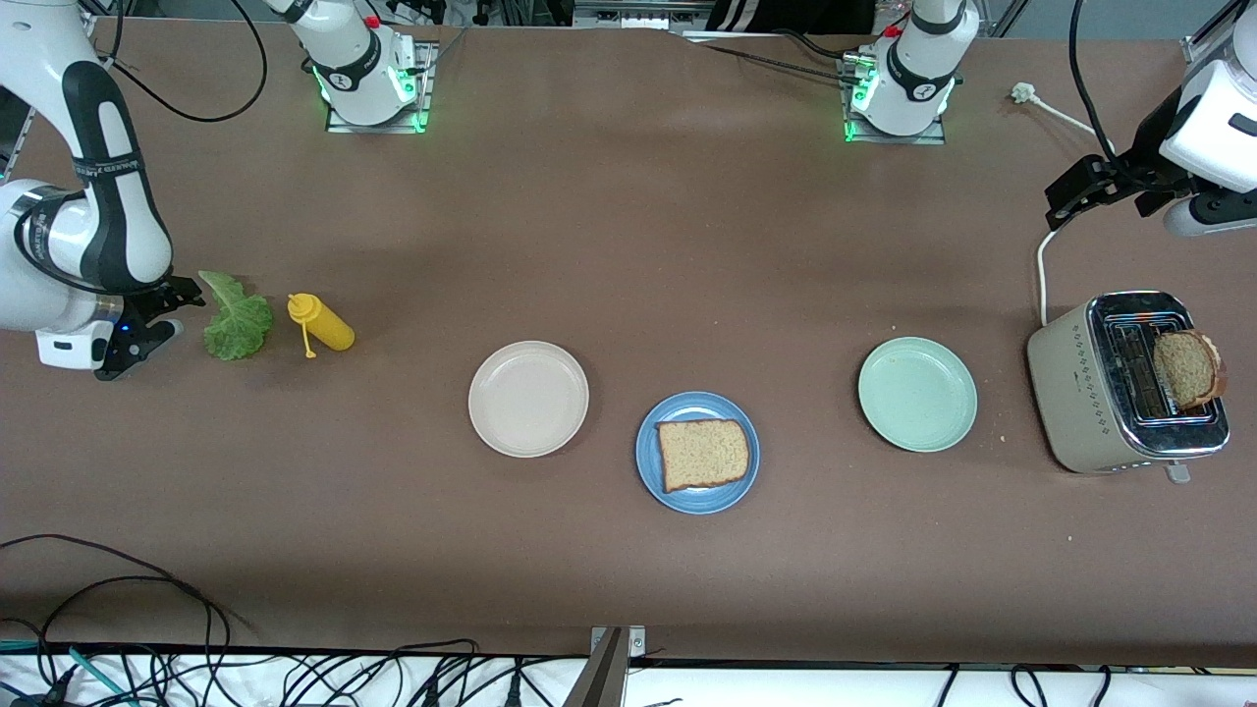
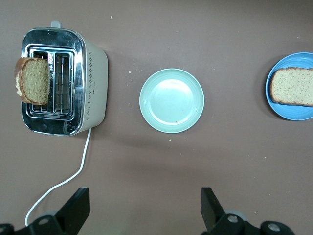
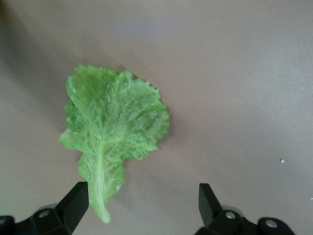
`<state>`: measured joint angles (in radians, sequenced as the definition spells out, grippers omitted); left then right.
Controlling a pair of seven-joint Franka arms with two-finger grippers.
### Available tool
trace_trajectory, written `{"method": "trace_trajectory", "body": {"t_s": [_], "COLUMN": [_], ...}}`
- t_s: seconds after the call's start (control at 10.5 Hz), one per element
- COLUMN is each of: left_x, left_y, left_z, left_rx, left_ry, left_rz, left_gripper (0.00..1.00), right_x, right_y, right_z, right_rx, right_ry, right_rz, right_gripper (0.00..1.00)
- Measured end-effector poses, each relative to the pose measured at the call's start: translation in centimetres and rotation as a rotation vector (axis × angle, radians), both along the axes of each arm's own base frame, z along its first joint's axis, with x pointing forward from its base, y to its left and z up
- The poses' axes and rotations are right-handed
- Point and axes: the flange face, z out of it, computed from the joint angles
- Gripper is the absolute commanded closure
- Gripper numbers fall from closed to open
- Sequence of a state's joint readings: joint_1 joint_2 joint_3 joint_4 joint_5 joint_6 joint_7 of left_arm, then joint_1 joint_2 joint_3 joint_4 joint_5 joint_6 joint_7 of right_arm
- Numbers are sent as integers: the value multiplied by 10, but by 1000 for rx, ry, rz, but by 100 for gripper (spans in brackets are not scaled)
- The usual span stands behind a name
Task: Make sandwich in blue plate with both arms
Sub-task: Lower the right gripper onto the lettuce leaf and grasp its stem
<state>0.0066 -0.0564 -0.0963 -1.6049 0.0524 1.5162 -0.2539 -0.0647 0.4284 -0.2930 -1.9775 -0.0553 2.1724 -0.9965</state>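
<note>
The blue plate (image 1: 695,502) lies mid-table near the front camera with one brown bread slice (image 1: 703,454) flat on it; the left wrist view shows the same plate (image 2: 293,111) and slice (image 2: 296,85). A second slice (image 1: 1186,368) stands in the toaster (image 1: 1090,393), also in the left wrist view (image 2: 33,81). A ruffled lettuce leaf (image 1: 236,316) lies on the table at the right arm's end. My right gripper (image 1: 185,312) is open just beside the leaf's stem end, with the leaf (image 3: 115,127) ahead of its fingers (image 3: 143,191). My left gripper (image 1: 1053,204) hangs open (image 2: 145,196) over the toaster's cord.
A yellow squeeze bottle (image 1: 322,324) lies beside the lettuce. A beige plate (image 1: 528,398) and a pale green plate (image 1: 917,394) flank the blue one. The toaster's white cord (image 1: 1041,265) runs to a loose plug on the table. Cables hang along the table's front edge.
</note>
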Motion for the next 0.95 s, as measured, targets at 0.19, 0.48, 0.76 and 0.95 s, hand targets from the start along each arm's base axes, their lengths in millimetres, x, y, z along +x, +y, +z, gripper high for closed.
{"method": "trace_trajectory", "body": {"t_s": [0.19, 0.48, 0.76, 0.95], "left_x": [0, 0, 0, 0], "left_y": [0, -1, -2, -1], "left_z": [0, 1, 2, 3], "left_rx": [0, 0, 0, -3], "left_ry": [0, -1, -5, -1], "left_rz": [0, -1, -5, -88], "left_gripper": [0, 0, 0, 0], "right_x": [-6, -16, -26, -29], "right_y": [-11, -19, -11, 1], "right_z": [-4, -23, -33, -37], "right_rx": [9, 28, 64, 82], "right_ry": [11, 58, 149, 196], "right_rz": [5, 23, 25, 35], "right_gripper": [0, 0, 0, 0]}}
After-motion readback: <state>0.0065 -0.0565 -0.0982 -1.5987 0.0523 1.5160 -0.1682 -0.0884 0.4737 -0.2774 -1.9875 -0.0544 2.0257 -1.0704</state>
